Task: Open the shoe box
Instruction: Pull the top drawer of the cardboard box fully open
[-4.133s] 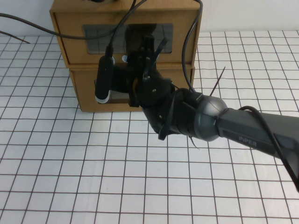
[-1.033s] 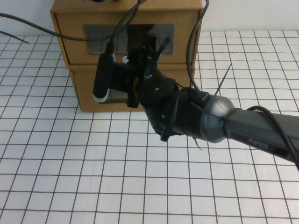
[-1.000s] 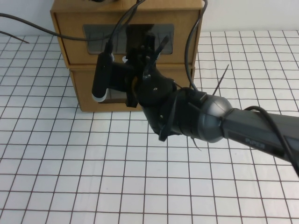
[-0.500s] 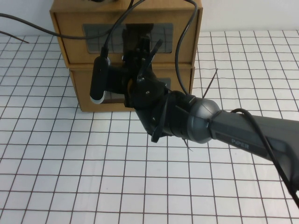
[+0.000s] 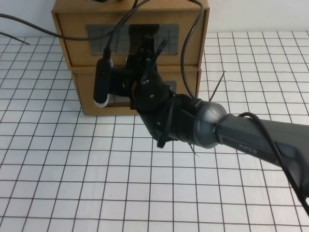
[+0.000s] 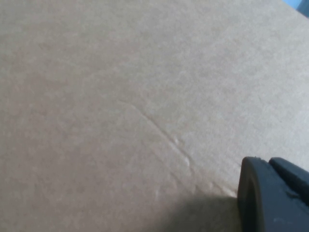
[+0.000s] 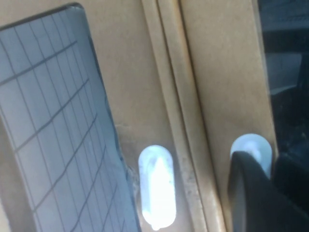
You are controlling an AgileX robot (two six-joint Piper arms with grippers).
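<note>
**Right gripper at the pull tab of a stacked shoe box**

The right gripper [image 7: 273,191] sits right against a white pull tab [image 7: 251,145] on a cardboard drawer front. Whether it has the tab pinched cannot be told. Just past the seam [image 7: 178,121] beside it is a second white tab [image 7: 155,186], next to a window [image 7: 53,121] that mirrors the grid. From above, the gripper points at what looks to be the upper shoe box [image 5: 72,26] of a stack of two, with the lower shoe box [image 5: 84,94] beneath its wrist. Both drawers appear shut. The left gripper [image 6: 273,195] hangs close over plain cardboard, and its state is likewise unclear. The step in hand looks like securing the tab. The next move calls for a firm pinch and a straight pull toward the robot over the gridded table [image 5: 72,169], without dragging the stack.
</note>
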